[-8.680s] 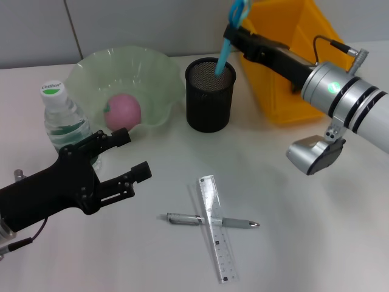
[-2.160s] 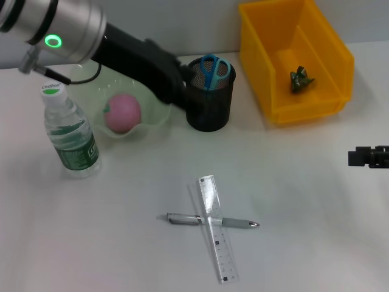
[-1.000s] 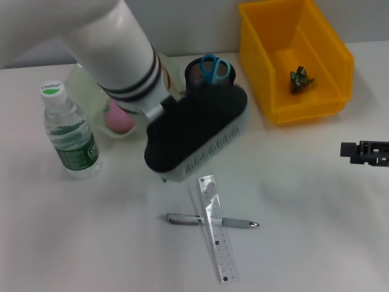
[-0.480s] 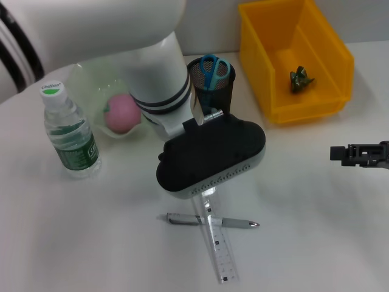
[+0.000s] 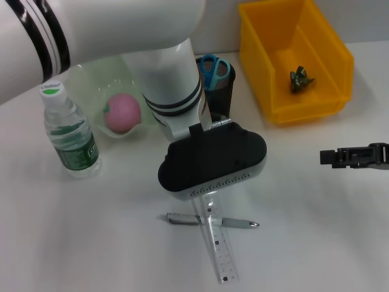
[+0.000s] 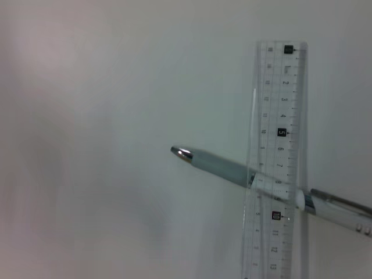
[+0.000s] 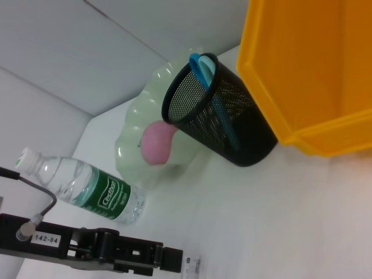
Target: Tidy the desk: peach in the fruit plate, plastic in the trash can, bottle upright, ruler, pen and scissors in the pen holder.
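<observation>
The clear ruler (image 5: 217,244) (image 6: 276,163) lies across the pen (image 5: 234,222) (image 6: 221,165) on the desk (image 5: 91,243). My left arm's wrist housing (image 5: 213,161) hangs just above the ruler's far end, and its gripper is hidden beneath. The scissors (image 5: 211,64) (image 7: 203,64) stand in the pen holder (image 5: 222,91) (image 7: 226,116). The peach (image 5: 123,112) rests in the fruit plate (image 5: 97,76). The bottle (image 5: 67,131) stands upright. The plastic (image 5: 301,79) lies in the trash can (image 5: 316,109). My right gripper (image 5: 328,157) hovers at the right edge.
The left arm's white forearm (image 5: 121,30) crosses above the fruit plate and partly hides the pen holder. Bare tabletop lies between the ruler and the right gripper. The trash can (image 7: 314,70) stands close beside the pen holder.
My left arm has swung in over the desk and its wrist has come down towards the ruler and pen. The right gripper has moved away from the pen holder.
</observation>
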Controlling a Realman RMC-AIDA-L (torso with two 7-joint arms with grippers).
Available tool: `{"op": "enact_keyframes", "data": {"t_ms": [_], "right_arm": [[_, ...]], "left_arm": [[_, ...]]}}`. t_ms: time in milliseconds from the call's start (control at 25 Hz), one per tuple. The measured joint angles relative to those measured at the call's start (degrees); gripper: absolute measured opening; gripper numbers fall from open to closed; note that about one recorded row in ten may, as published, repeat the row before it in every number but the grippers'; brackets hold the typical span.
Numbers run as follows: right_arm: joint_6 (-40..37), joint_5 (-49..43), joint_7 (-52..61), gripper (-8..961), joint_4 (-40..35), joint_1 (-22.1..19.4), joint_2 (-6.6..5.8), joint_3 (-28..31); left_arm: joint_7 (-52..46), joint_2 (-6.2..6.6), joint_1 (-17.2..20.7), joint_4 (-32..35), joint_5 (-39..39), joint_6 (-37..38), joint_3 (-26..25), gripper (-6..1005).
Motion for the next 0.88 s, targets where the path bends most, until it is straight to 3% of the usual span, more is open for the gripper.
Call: {"op": "enact_keyframes", "data": {"t_ms": [360, 640, 880], "right_arm": [[-0.3, 0.0, 0.0, 726, -0.2, 0.2, 0.31, -0.4], [-0.3, 0.0, -0.5, 727, -0.4, 0.7, 1.22, -0.5], [-0.3, 0.0, -0.6, 726, -0.4, 0.8, 1.31, -0.5]], "left_arm": [[1.2, -0.01, -1.7, -3.8, -5.0, -3.3, 3.9, 743], [1.6, -0.01, -1.6, -5.0, -6.6, -3.9, 5.3, 740], [3.0, 0.00, -1.3, -5.2, -7.7, -4.3, 5.6, 738]]}}
